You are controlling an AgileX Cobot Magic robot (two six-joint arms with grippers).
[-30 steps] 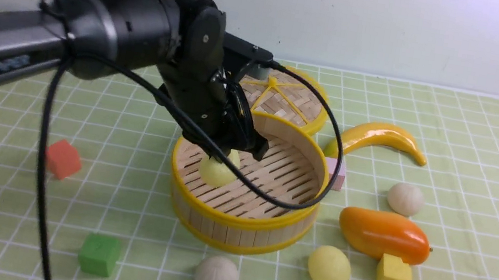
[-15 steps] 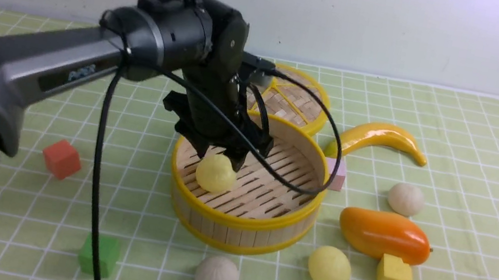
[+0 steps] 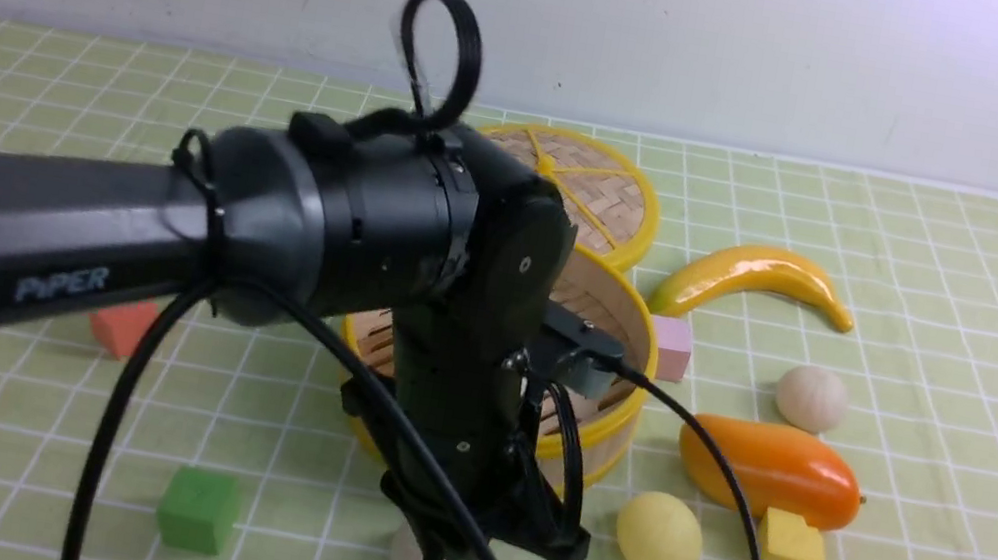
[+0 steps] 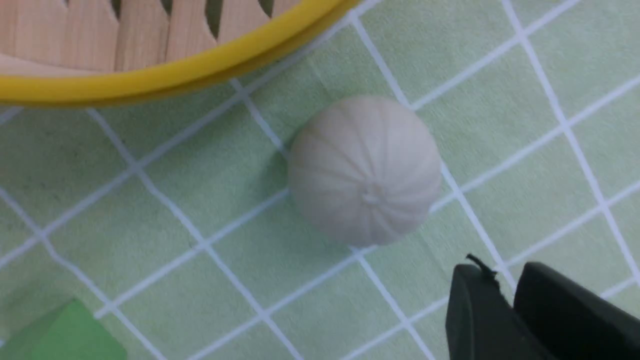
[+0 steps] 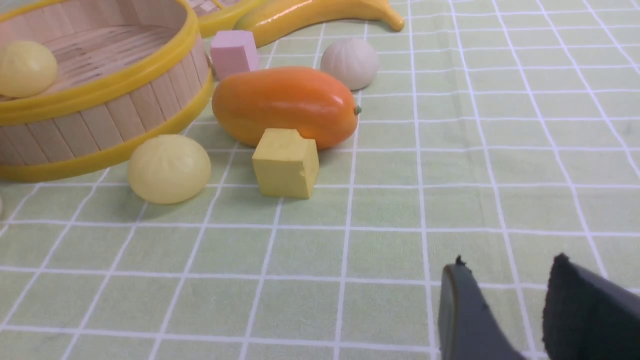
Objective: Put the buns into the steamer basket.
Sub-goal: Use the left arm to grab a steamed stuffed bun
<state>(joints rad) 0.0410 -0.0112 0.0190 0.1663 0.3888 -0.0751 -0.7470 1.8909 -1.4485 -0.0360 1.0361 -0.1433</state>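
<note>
Left gripper (image 4: 502, 280): by the off-white bun (image 4: 365, 170) just beside the steamer basket (image 4: 150, 82); it is only slightly spread.
Right gripper (image 5: 520, 310): we see it spread, empty.

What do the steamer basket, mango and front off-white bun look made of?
Steamer basket: pale matte wood or bamboo slats; yellow rims look plastic. Mango: glossy, sharp highlights, probably plastic. Front off-white bun: matte, moulded pleats, maybe foam or rubber.

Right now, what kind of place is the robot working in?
Probably a test bench for robot practice, not a real kitchen: a green checked cloth, a toy mango and banana, and a bare white wall.
</note>
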